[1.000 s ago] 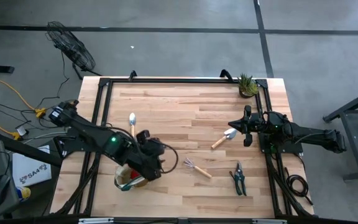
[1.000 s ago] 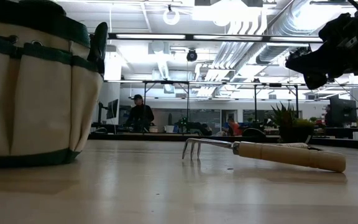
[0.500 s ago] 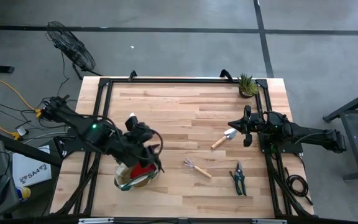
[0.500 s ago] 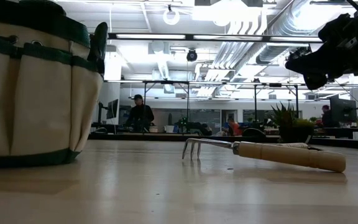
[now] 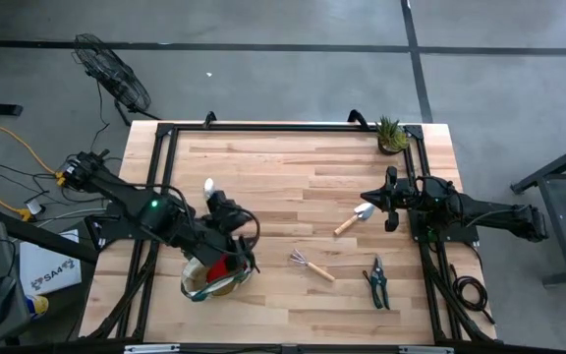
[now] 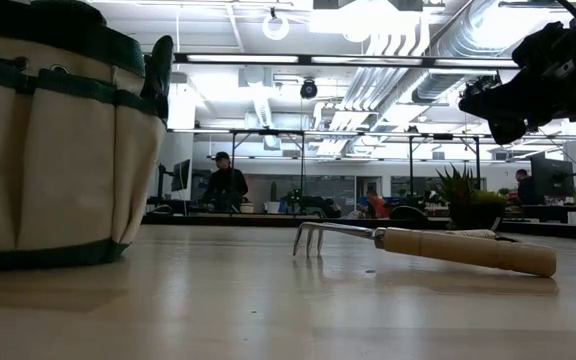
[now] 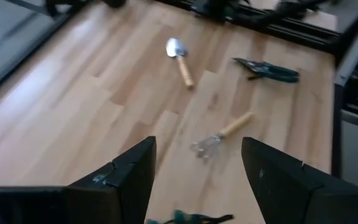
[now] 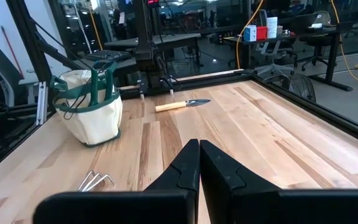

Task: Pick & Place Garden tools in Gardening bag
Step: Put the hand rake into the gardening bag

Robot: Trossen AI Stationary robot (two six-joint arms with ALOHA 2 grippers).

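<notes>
Bag (image 5: 209, 278) near tabletop (image 5: 293, 177) front-left corner, red cloth (image 5: 226, 267) inside. Left tool (image 5: 232, 228) over bag, jaws wide, empty, likely just released. Right tool (image 5: 391, 200) pinched shut, empty, parked beside trowel (image 5: 354, 217). Rake (image 5: 311, 265), pruners (image 5: 377, 282) loose on tabletop.

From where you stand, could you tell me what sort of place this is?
Probably a robotics lab or open workshop: exposed ceiling ducts, a butcher-block table in a black frame, and desks with office chairs beyond it.

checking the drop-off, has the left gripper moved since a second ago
Yes. In the high view the left gripper has shifted slightly above the gardening bag, toward the table's far edge.
</notes>
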